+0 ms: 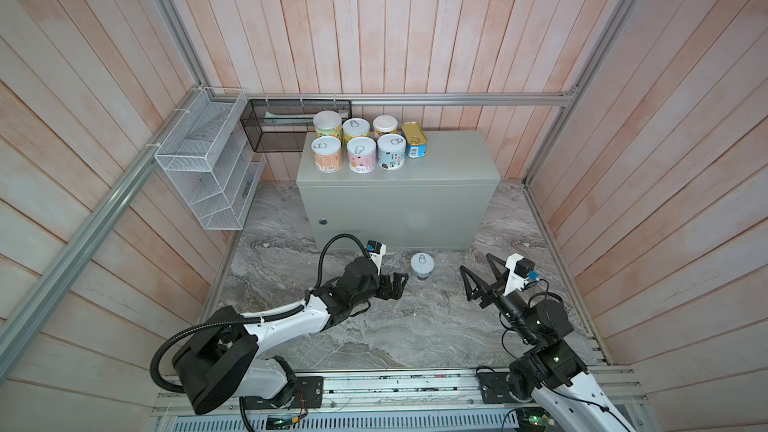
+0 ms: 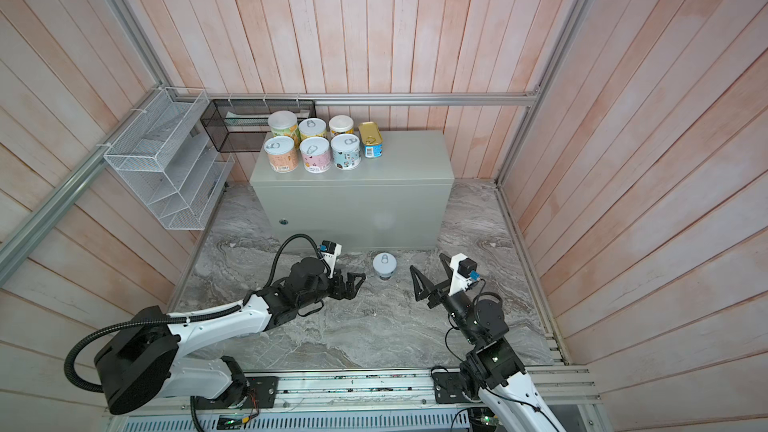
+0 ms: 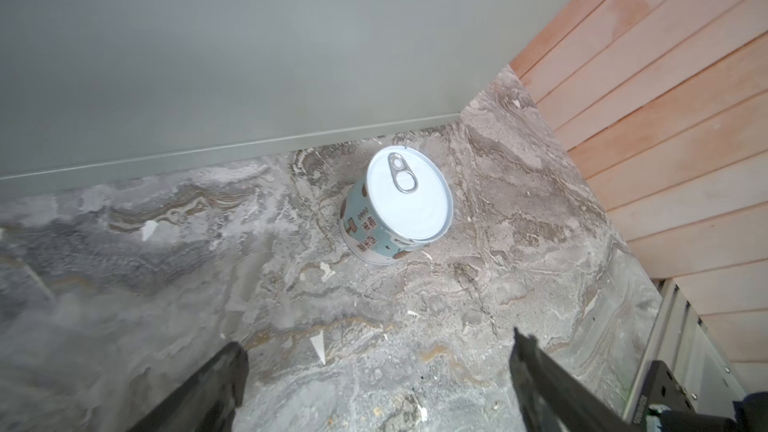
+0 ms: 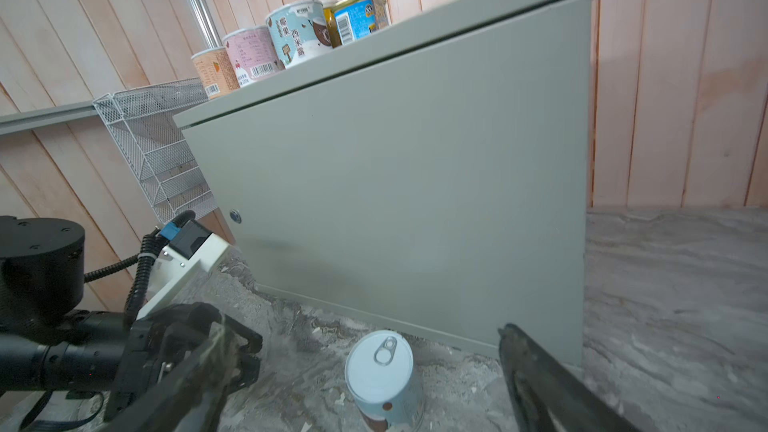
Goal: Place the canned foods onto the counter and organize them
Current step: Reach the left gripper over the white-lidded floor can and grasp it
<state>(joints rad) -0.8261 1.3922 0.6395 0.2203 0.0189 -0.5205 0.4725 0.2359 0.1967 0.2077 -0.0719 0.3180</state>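
Several canned foods stand in two rows on the left part of the grey counter [image 1: 449, 160], among them a pink-labelled can [image 1: 361, 154] and a flat gold tin [image 1: 414, 138]. One light blue can [image 1: 422, 264] [image 2: 384, 264] stands upright on the stone surface just before the counter's front. My left gripper [image 1: 399, 284] [image 3: 376, 340] is open, low and to the left of that can [image 3: 405, 201]. To the can's right, my right gripper [image 1: 474, 262] [image 4: 361, 330] is open and points toward the can [image 4: 380, 371]. Neither gripper touches it.
A white wire basket [image 1: 203, 160] hangs on the left wall and a black mesh basket [image 1: 282, 126] sits behind the counter's left corner. The marbled stone surface [image 1: 395, 326] is bounded by wooden walls and aluminium rails. The counter's right half holds nothing.
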